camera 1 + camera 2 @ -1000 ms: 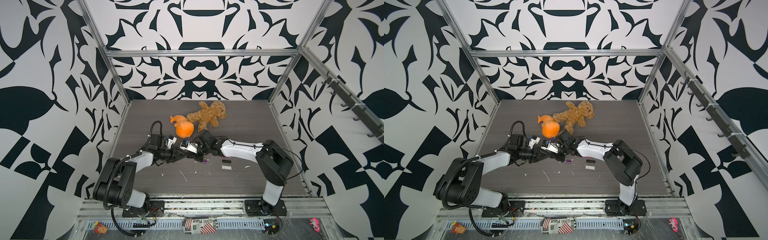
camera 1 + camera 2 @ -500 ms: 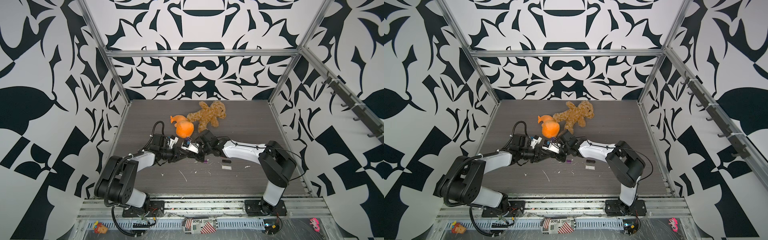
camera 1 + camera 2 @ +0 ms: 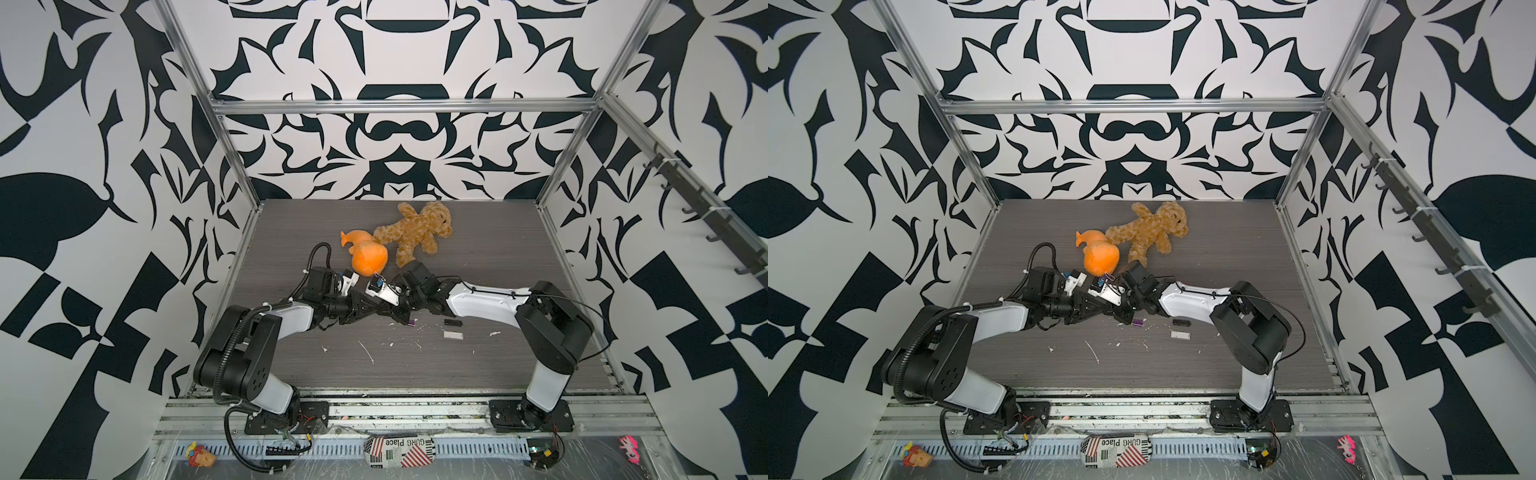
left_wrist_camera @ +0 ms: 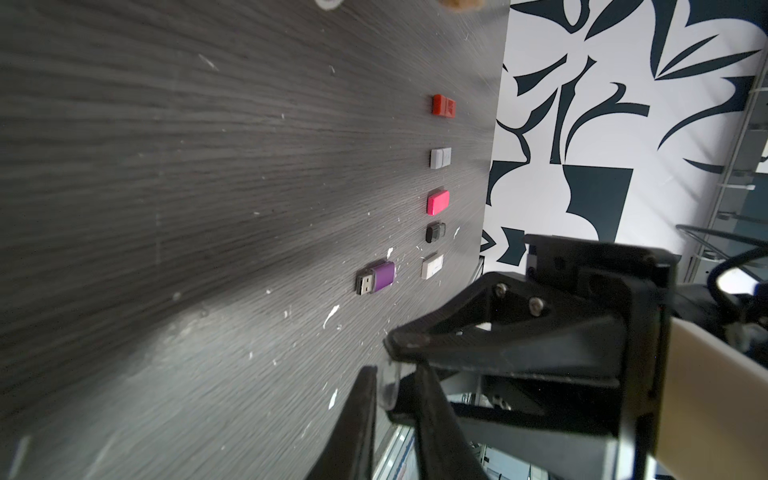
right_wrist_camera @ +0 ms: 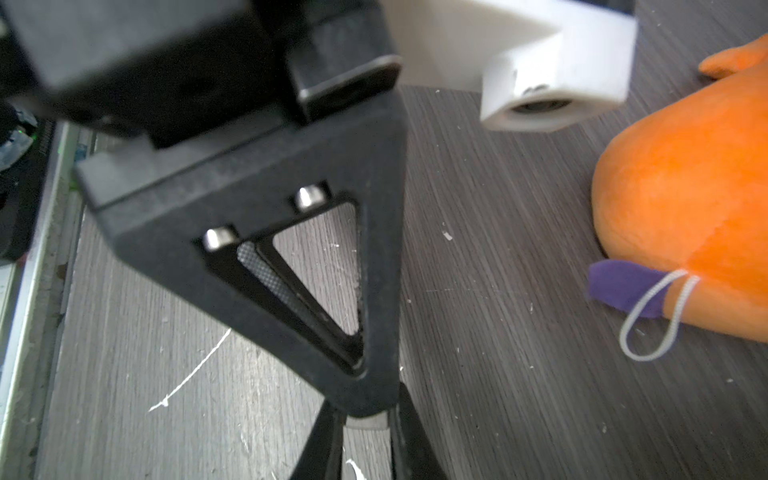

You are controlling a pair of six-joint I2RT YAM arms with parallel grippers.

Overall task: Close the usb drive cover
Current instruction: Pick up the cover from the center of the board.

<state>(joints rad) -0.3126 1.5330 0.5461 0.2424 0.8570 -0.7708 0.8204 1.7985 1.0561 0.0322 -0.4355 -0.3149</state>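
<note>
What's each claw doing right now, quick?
Left gripper: set around the clear cap; whether it grips cannot be told.
Right gripper: closed on the same clear cap.

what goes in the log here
right gripper: shut on clear cap | left gripper: around it, grip unclear | purple usb drive: uncapped, lying apart

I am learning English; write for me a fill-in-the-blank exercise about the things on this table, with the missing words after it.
The USB drive with its metal plug bare is ____ in colour. Of the other small drives, the one farthest from it is ____. The round plush toy beside the teddy bear is ____.
Missing words: purple, red, orange.
</note>
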